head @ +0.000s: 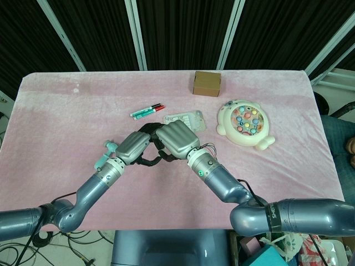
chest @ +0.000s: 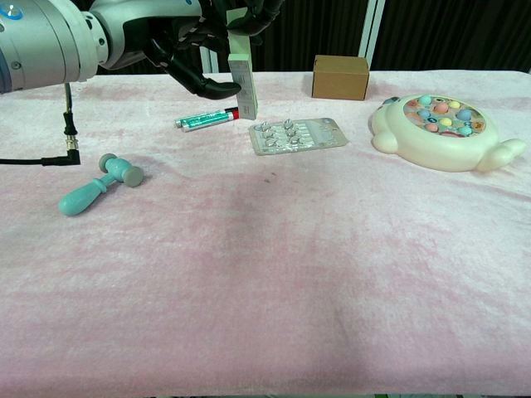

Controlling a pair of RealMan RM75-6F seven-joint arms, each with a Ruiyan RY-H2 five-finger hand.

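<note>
Both hands meet above the middle of the pink table (head: 66, 122). In the chest view a slim pale box (chest: 241, 79) hangs upright, with the dark fingers of my right hand (chest: 253, 15) gripping its top end. My left hand (chest: 178, 50) is just left of it, fingers apart, and one fingertip (chest: 222, 85) reaches the box's side. From the head view the left hand (head: 133, 147) and right hand (head: 176, 139) cover the box. A blister pack (chest: 299, 135) lies on the cloth right under the box.
Two markers (chest: 207, 119) lie left of the blister pack. A teal toy hammer (chest: 98, 185) rests nearer the front left. A cardboard box (chest: 340, 76) stands at the back, and a cream fishing toy (chest: 444, 133) lies to the right.
</note>
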